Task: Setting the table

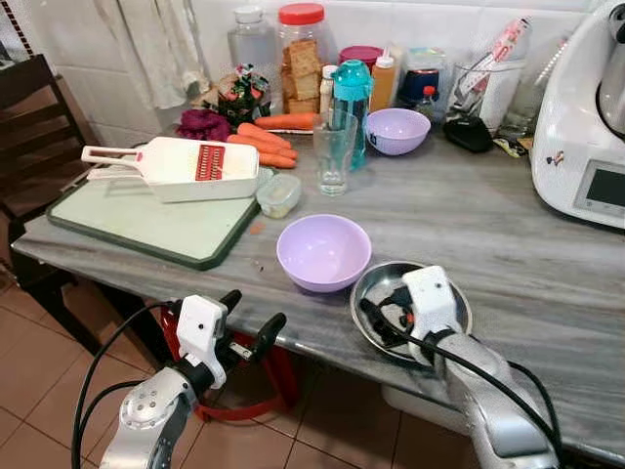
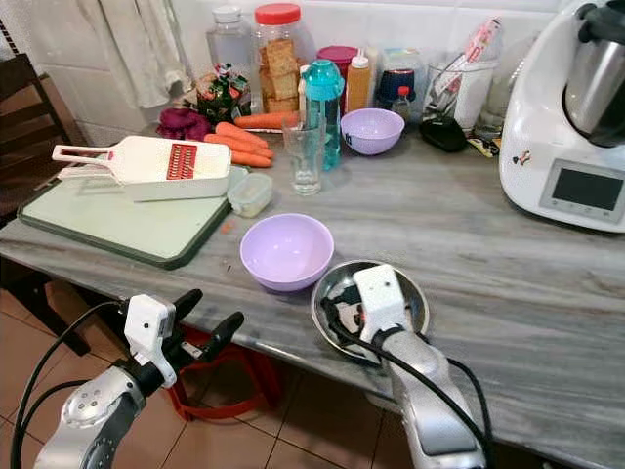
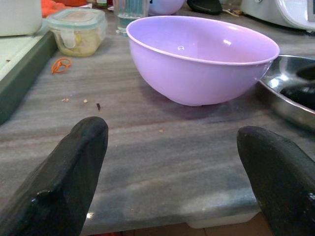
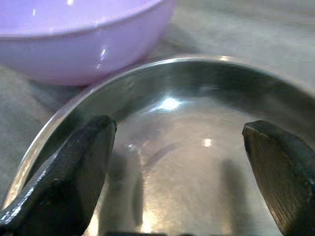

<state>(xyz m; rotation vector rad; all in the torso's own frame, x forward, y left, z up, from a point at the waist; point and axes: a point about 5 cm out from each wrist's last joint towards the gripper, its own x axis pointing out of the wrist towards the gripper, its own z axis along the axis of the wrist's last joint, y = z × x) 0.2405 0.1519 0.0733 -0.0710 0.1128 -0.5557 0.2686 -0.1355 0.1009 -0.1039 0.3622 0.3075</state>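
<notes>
The shallow round steel plate (image 4: 197,147) is being straddled by the right gripper (image 4: 177,167), fingers spread wide; a lilac plastic bowl (image 1: 323,251) is lying just beyond.

The grey stone surface (image 1: 508,244) holds a purple bowl (image 1: 323,251) just beside a shiny metal plate (image 1: 376,283). A green cutting board (image 1: 146,225) lies on the left. A glass (image 1: 335,151), carrots (image 1: 266,143) and a white machine (image 1: 586,117) stand farther back.

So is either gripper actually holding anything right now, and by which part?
Nothing is held. The right gripper is open over the steel plate; the left gripper is open before the near purple bowl.
</notes>
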